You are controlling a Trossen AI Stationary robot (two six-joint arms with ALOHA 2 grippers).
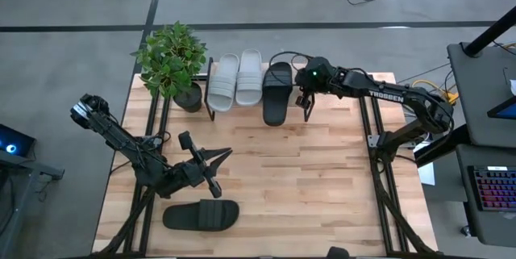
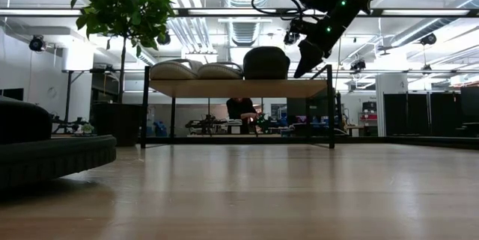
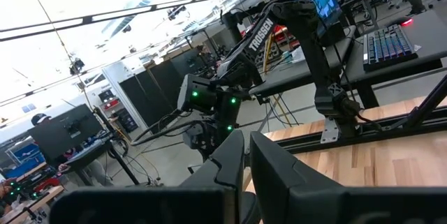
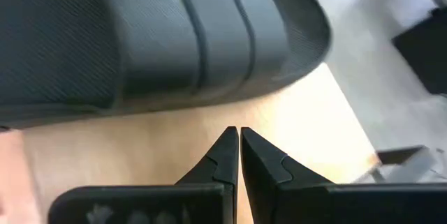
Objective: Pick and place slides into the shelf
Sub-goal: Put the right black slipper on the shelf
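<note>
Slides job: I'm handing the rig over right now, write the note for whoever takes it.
Right gripper: shut, empty, above the shelf's free right end, beside the black slide on the shelf.
Left gripper: shut, empty, above the near left of the table, close to the black slide on the table.
Done: two grey slides and one black one sit side by side on the shelf, next to the potted plant.
Left: pick the last black slide from the table's near left and place it in the free spot at the shelf's right end.
</note>
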